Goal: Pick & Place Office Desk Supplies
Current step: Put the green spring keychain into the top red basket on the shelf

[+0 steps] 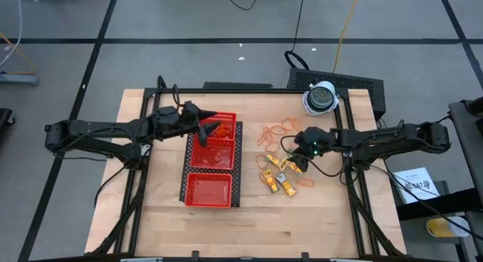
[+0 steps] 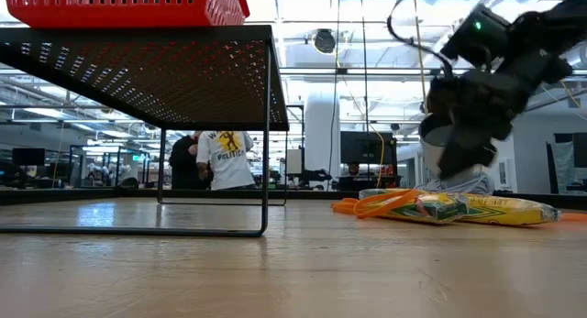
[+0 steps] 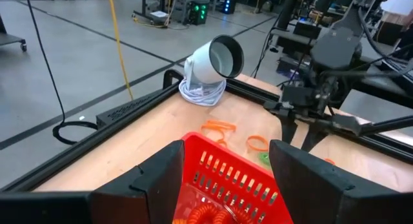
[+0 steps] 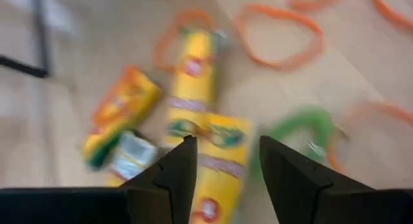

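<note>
Fingers of the right gripper [image 4: 222, 162] hang parted and empty just above the yellow packets [image 4: 216, 153] heaped on the table [image 1: 151, 209] — overlapping rubber bands [image 4: 281, 37] could snag, so two things might lift together

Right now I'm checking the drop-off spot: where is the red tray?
In the high view the red tray stands left of the table's middle, under the left gripper, with the orange rubber bands to its right.
</note>
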Controlling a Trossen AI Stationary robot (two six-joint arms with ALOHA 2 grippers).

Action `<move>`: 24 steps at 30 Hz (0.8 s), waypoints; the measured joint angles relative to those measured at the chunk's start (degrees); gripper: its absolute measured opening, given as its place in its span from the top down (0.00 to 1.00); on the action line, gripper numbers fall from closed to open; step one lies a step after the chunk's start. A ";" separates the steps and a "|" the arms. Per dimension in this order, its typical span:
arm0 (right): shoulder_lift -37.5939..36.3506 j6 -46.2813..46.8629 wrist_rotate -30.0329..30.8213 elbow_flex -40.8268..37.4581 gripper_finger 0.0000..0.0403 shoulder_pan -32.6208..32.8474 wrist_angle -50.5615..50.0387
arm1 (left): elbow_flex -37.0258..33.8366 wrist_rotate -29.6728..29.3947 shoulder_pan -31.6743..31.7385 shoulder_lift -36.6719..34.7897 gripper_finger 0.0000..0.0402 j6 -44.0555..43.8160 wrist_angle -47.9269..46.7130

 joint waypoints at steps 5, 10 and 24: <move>0.00 4.30 5.85 -3.67 0.62 -0.02 0.03 | 0.00 -0.02 0.00 0.07 0.40 -0.02 0.04; 0.00 6.58 10.19 -6.38 0.62 -0.02 1.56 | 0.00 -0.02 0.00 0.07 0.40 -0.04 0.39; 3.56 -2.59 20.58 -12.86 0.62 3.14 14.75 | 0.00 -0.09 0.00 0.07 0.40 0.20 2.13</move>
